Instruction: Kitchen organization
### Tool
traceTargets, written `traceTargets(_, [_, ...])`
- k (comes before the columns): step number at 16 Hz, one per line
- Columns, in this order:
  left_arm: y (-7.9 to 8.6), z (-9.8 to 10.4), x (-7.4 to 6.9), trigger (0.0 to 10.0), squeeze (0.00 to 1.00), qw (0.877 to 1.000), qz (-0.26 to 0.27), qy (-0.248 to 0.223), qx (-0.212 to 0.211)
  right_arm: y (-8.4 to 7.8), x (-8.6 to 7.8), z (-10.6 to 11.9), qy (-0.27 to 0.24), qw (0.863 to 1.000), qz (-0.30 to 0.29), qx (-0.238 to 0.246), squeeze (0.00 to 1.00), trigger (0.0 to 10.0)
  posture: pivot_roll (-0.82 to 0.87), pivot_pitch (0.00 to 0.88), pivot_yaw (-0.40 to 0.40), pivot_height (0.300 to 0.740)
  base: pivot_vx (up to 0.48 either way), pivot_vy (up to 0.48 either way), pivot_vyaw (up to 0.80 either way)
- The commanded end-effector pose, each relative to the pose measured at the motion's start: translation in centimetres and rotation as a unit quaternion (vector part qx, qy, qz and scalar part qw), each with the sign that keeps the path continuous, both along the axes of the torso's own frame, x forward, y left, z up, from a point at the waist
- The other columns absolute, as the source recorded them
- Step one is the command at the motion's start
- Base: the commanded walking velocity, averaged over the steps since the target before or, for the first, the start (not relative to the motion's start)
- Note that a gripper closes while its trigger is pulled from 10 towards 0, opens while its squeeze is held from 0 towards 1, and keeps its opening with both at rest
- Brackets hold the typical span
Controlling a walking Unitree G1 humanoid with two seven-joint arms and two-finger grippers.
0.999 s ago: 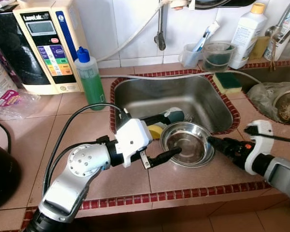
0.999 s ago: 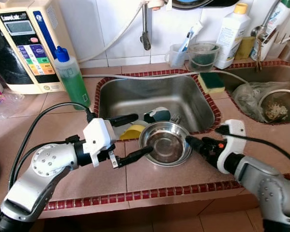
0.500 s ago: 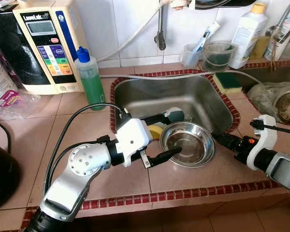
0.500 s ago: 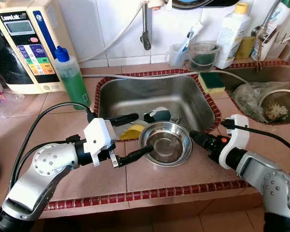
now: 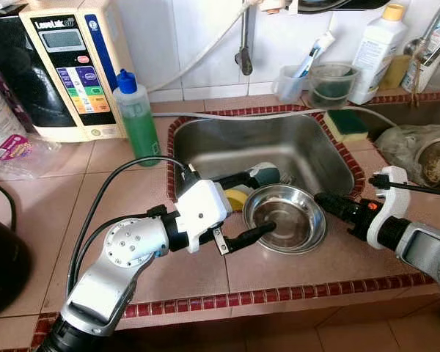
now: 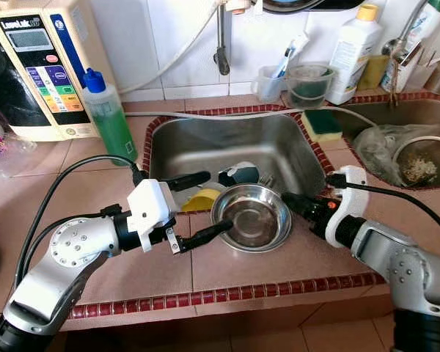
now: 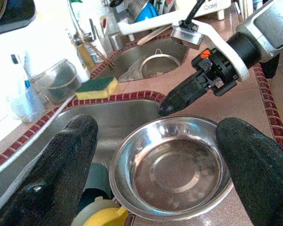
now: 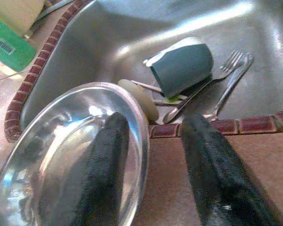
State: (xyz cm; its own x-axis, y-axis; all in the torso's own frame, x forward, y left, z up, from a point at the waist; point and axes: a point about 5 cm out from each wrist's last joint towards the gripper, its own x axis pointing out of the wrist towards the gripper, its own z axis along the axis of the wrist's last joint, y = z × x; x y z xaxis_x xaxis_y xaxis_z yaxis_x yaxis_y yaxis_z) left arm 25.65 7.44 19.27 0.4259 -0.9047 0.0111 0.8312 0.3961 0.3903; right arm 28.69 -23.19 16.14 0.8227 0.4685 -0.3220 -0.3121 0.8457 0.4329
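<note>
Steel bowl (image 5: 286,218), round, shallow and shiny, sits on the front edge of a stainless steel sink basin (image 5: 268,150), partly on the pinkish tiled counter (image 5: 117,194) and partly overhanging the basin. We see it between our two grippers.

Our left gripper (image 5: 253,205), on a silver arm with a white wrist block, has its two long black fingers spread wide. One finger reaches over the basin behind the bowl; the other points into the bowl from the near left, its tip over the inner surface. In the left wrist view the bowl (image 7: 172,172) lies between the two spread fingers (image 7: 61,165).

Our right gripper (image 5: 327,203) comes in from the right, its tip at the bowl's right rim. In the right wrist view its fingers (image 8: 104,155) stand apart, one over the inside of the bowl (image 8: 66,155) and the other outside it, over the counter, so the rim sits between them without being clamped.

Inside the basin, just behind the bowl, lie a teal cup (image 8: 181,66) on its side, a metal fork (image 8: 205,87) beside it and a yellow item (image 5: 237,198).

On the counter to the left stand a cream water-purifier unit (image 5: 70,70) and a green soap bottle with a blue cap (image 5: 136,117). A green and yellow sponge (image 5: 345,125) rests at the basin's far right corner.
</note>
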Motion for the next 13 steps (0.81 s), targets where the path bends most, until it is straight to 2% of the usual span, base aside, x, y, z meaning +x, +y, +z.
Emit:
traceTargets(1, [-0.1, 0.3, -0.1, 10.0, 0.00, 1.000, -0.001, -0.010, 0.002, 0.0, 0.1, 0.2, -0.002, 1.000, 0.008, -0.013, 1.00, 10.0, -0.24, 0.093, 0.028, 0.740, 0.000, 0.000, 0.00])
traceTargets(4, [-0.1, 0.2, -0.1, 10.0, 0.00, 1.000, 0.000, -0.010, 0.001, 0.2, -0.1, 0.1, 0.013, 0.999, 0.033, -0.013, 1.00, 10.0, -0.24, 0.099, 0.027, 0.740, 0.000, 0.000, 0.00])
traceTargets(8, [-0.1, 0.3, 0.0, 10.0, 0.00, 1.000, -0.001, -0.010, 0.001, -0.1, -0.1, -0.3, 0.033, 0.997, 0.039, -0.056, 1.00, 10.0, -0.25, 0.106, 0.033, 0.740, 0.000, 0.000, 0.00])
traceTargets(11, [-0.1, 0.4, 0.1, 10.0, 0.00, 1.000, -0.004, -0.012, 0.002, -0.6, -0.2, -1.1, 0.067, 0.991, 0.050, -0.108, 1.00, 10.0, -0.25, 0.114, 0.042, 0.740, 0.000, 0.000, 0.00])
traceTargets(13, [-0.2, 0.5, 0.2, 10.0, 0.00, 1.000, -0.005, -0.012, 0.002, -0.6, -0.3, -1.4, 0.079, 0.988, 0.058, -0.117, 1.00, 10.0, -0.25, 0.115, 0.043, 0.740, 0.000, 0.000, 0.00])
